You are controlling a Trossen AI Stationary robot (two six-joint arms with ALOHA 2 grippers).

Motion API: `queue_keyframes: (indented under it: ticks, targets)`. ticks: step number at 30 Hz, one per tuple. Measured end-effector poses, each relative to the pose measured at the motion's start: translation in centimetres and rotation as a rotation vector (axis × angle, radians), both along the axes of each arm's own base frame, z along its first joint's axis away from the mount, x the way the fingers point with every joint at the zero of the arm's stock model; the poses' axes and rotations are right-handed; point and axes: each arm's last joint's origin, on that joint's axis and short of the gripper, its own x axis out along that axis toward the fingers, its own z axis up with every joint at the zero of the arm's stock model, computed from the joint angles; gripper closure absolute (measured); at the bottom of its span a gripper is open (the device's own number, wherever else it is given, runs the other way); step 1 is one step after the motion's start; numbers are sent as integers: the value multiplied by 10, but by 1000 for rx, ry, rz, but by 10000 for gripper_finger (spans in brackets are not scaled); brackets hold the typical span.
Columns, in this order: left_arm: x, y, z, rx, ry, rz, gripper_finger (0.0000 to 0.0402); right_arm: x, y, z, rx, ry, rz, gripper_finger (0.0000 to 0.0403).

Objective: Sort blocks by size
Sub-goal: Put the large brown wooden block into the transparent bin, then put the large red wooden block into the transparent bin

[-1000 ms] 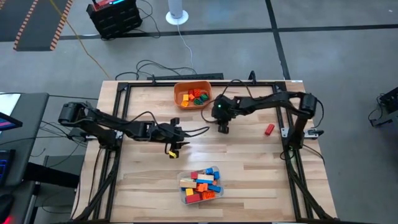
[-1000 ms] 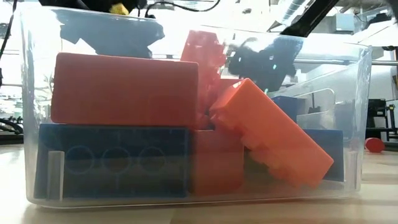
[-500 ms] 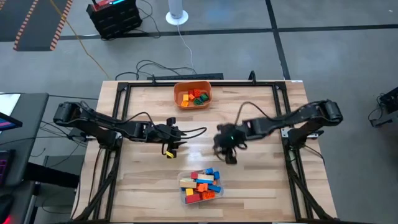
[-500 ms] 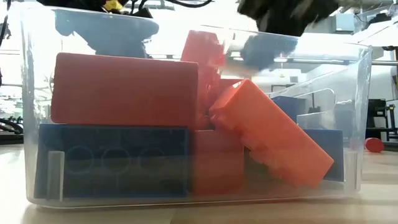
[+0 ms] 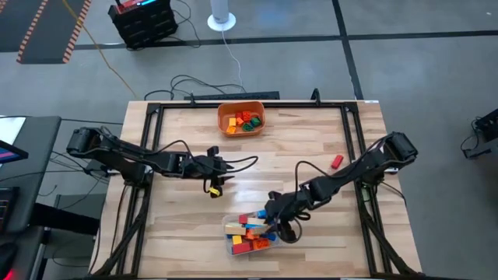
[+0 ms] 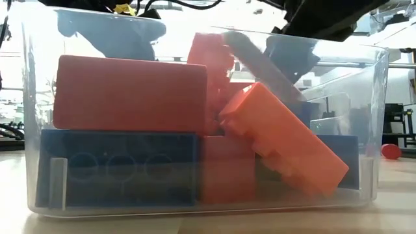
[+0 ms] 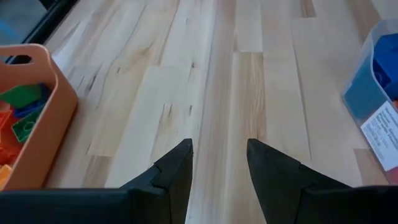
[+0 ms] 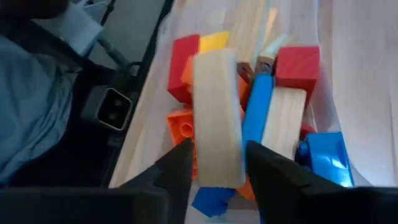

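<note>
A clear tub (image 5: 231, 247) near the table's front edge holds several blocks, red (image 8: 297, 62), blue (image 8: 258, 112), orange and yellow. My right gripper (image 5: 270, 222) hangs over the tub's right part, pointing slantwise down. A long tan block (image 8: 214, 118) lies between its two fingers, lengthwise along them. In the low view it shows as a pale slanted bar (image 6: 260, 62) inside the tub. My left gripper (image 7: 219, 144) stands open above bare table at centre left, holding nothing. An orange bowl (image 5: 241, 119) with small blocks sits at the far edge. My right gripper has the tan block between its fingers (image 8: 177, 165), which come from above and the table's right and lie along the block. Thin gaps seem to show on both sides. Whether the fingers touch it, I cannot tell. The block tilts down into the tub.
A lone red block (image 5: 336, 161) lies on the table toward the right edge, and shows in the low view (image 6: 390, 151) beyond the tub. Bare wood stretches between the bowl and the tub. The black frame rails run along the table's sides.
My right gripper has swung from beside the orange bowl toward the table's near edge, over the clear tub, tipping away from straight down. A pale slanted bar now shows inside the tub in the low view. My left arm has kept nearly still.
</note>
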Motion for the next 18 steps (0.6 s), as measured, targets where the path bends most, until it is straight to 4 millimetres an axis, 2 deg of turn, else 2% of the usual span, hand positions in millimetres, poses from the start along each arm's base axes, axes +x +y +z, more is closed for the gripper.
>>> queue_keyframes:
  ticks: [4,7,9,12,15,18]
  targets:
    - [0,-2,0,2,4,-10,256,-1,2,1,30,34,-29,176]
    - [0,-2,0,7,6,-13,256,-7,-6,14,-19,175,-63,148]
    - [0,-2,0,9,5,-15,256,-16,-13,28,-126,273,-126,144]
    - [-1,-2,-1,16,9,-18,256,-39,-31,41,-388,449,-235,144]
    - [-1,-2,-1,15,16,-18,256,-60,-52,41,-584,656,-219,143]
    - [-2,-2,-2,17,30,-18,256,-77,-76,35,-686,878,-183,143]
